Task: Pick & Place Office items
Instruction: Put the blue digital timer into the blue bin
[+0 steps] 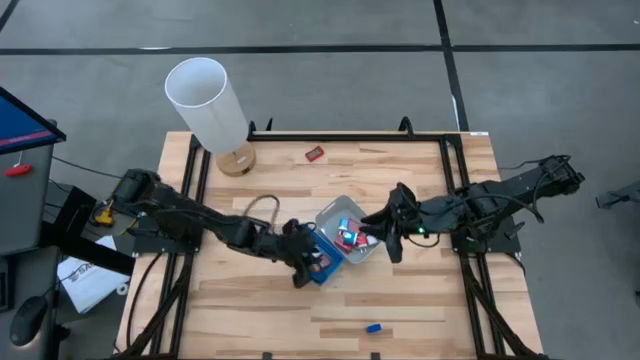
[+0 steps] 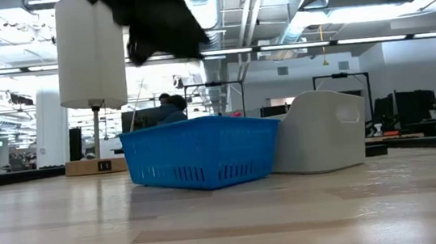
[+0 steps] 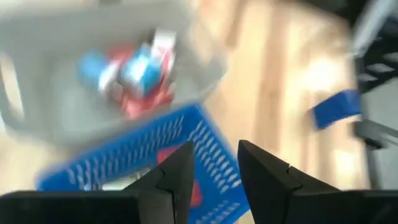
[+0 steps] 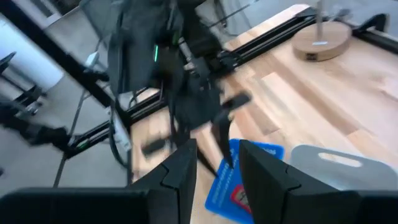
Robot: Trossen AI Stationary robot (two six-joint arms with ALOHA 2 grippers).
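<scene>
A blue tray (image 1: 327,266) and a clear-grey tray (image 1: 352,212) stand side by side at mid table. Small red, blue and white office items (image 1: 349,234) lie in the grey tray, and a red one (image 3: 194,193) lies in the blue tray. My left gripper (image 3: 214,171) hangs open above the blue tray with nothing between its fingers. My right gripper (image 4: 217,165) hovers open over the grey tray's right side (image 1: 385,238), also holding nothing. A red item (image 1: 314,153) lies at the table's far side, and a blue item (image 1: 373,327) lies by the near edge.
A tall white cylinder (image 1: 208,98) on a round wooden base (image 1: 236,160) stands at the far left corner. Black rails (image 1: 452,170) run along the table's left, right and far sides. Bare wood stretches across the near half.
</scene>
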